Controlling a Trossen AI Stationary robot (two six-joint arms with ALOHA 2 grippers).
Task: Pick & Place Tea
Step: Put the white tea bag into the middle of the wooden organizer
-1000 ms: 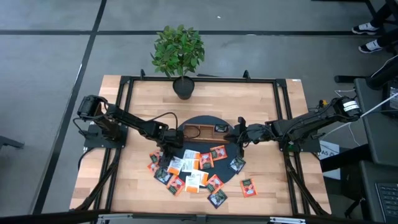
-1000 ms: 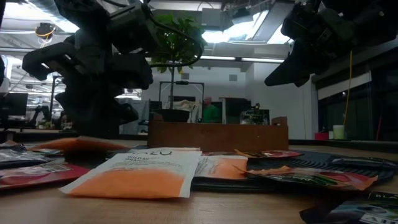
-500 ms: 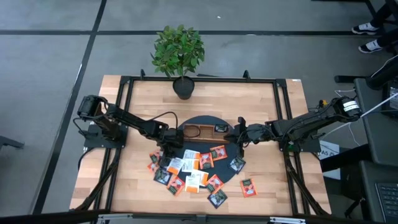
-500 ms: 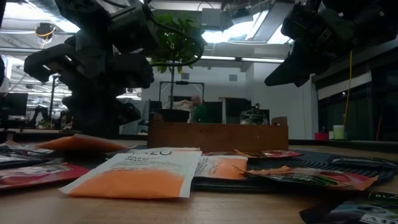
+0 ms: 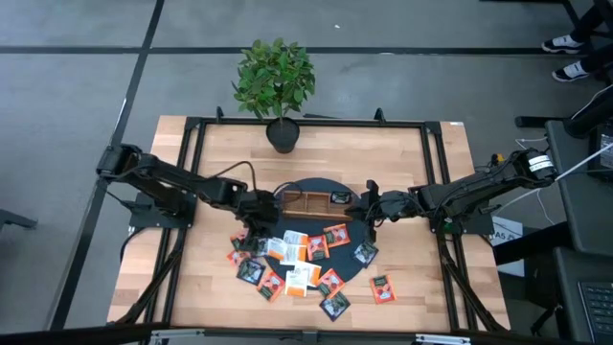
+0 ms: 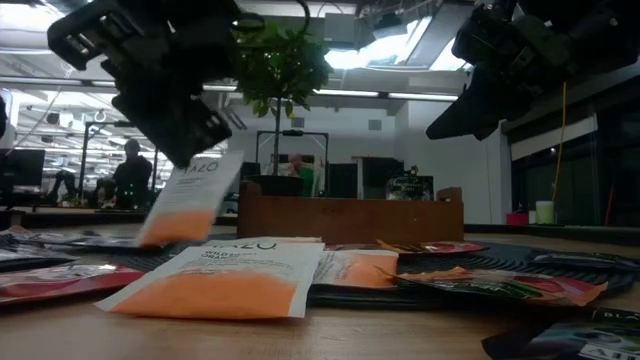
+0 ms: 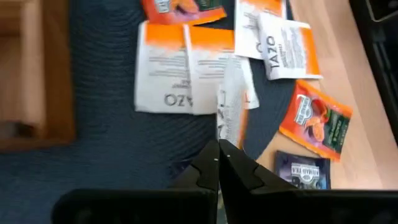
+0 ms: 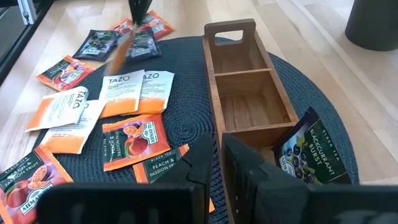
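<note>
Several tea sachets (image 5: 299,264), orange, white and dark, lie scattered on the round dark mat (image 5: 316,185) and on the wood in front of it. My left gripper (image 5: 257,224) is above the pile's left part, shut on a white-and-orange sachet (image 6: 190,200). The wooden tray (image 5: 309,199) stands on the mat's far part, with one dark sachet (image 8: 308,155) leaning in its right end compartment. My right gripper (image 5: 369,215) hovers shut and empty by the tray's right end. My left gripper pinches the sachet's white upper end (image 6: 208,163) between its two fingers, coming from above and slanting down from the table's left. The sachet hangs tilted below the fingers, orange end (image 6: 160,232) lowest, lifted clear of the pile. The left wrist view shows it edge-on (image 7: 225,127).
A potted plant (image 5: 276,81) stands at the table's far edge. Black frame rails (image 5: 192,129) run around the table. The tray's other two compartments (image 8: 249,81) hold nothing. People (image 6: 130,170) show in the room beyond the table.
My left gripper has shut on the white-and-orange sachet down at the pile and then risen, tipping a little. The sachet has come up off the pile and now hangs tilted below the fingers.
</note>
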